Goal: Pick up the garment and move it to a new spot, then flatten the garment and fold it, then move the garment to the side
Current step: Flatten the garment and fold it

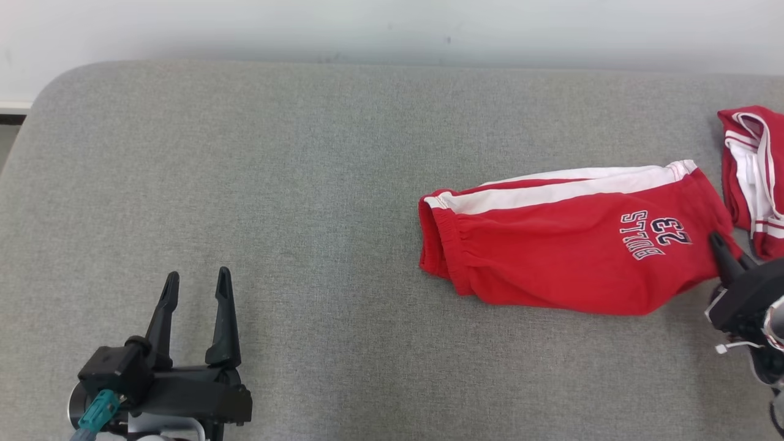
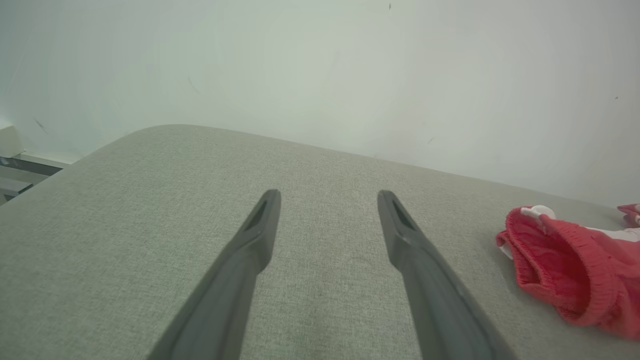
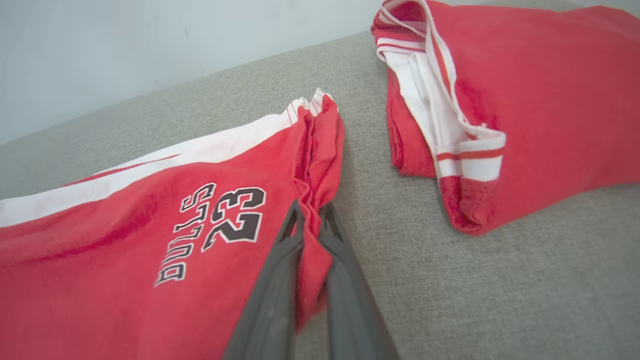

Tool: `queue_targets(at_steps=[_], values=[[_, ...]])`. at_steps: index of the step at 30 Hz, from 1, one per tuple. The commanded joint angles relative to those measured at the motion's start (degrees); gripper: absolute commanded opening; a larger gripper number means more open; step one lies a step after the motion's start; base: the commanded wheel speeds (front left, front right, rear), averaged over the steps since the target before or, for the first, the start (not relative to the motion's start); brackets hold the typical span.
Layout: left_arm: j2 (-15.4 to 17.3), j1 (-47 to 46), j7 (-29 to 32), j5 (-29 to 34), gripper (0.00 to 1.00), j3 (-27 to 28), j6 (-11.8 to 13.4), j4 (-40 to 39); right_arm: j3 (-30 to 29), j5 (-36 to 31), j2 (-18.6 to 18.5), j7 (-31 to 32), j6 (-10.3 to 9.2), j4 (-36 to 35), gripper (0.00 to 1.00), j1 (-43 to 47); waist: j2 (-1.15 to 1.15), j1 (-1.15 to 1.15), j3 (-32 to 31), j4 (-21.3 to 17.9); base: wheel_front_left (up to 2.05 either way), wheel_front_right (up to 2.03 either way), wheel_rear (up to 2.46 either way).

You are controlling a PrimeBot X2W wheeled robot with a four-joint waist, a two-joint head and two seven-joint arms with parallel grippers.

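Red shorts (image 1: 569, 236) with a white side stripe and "BULLS 23" print lie folded on the grey surface, right of centre. My right gripper (image 1: 726, 248) is at their right hem, shut on a pinch of the red fabric (image 3: 312, 220) bunched between its two fingers (image 3: 280, 280). My left gripper (image 1: 196, 285) hovers open over bare grey fabric at the lower left, far from the shorts. In the left wrist view the elastic waistband (image 2: 565, 270) shows at the right, beyond my open left gripper (image 2: 327, 200).
A second folded red garment (image 1: 753, 177) with white trim lies at the far right edge, close beside the shorts (image 3: 525, 110). The grey padded surface (image 1: 275, 184) has a rounded far-left corner and a pale wall (image 1: 392, 24) behind it.
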Motion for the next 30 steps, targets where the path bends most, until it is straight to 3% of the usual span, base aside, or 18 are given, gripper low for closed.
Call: queue_targets(at_steps=[1,21,30], values=[[0.1,0.8,0.0,-0.1,1.0,0.1,0.1,0.1,-0.1,0.2,0.7,-0.4,-0.17,-0.7,0.0,0.2,0.0,0.0,-0.3,0.0,0.0,0.0,0.0],[0.1,2.4,0.0,-0.3,1.0,0.2,0.3,0.3,3.9,-4.8,11.4,-0.3,-0.17,-18.1,0.0,0.3,0.0,0.0,-3.6,2.1,0.0,0.0,0.0],[0.0,2.3,0.0,-1.5,1.0,-0.7,1.0,0.2,5.0,-9.8,17.5,0.2,-0.16,-20.9,0.0,3.8,0.0,0.0,-2.9,4.4,0.0,0.0,0.0]])
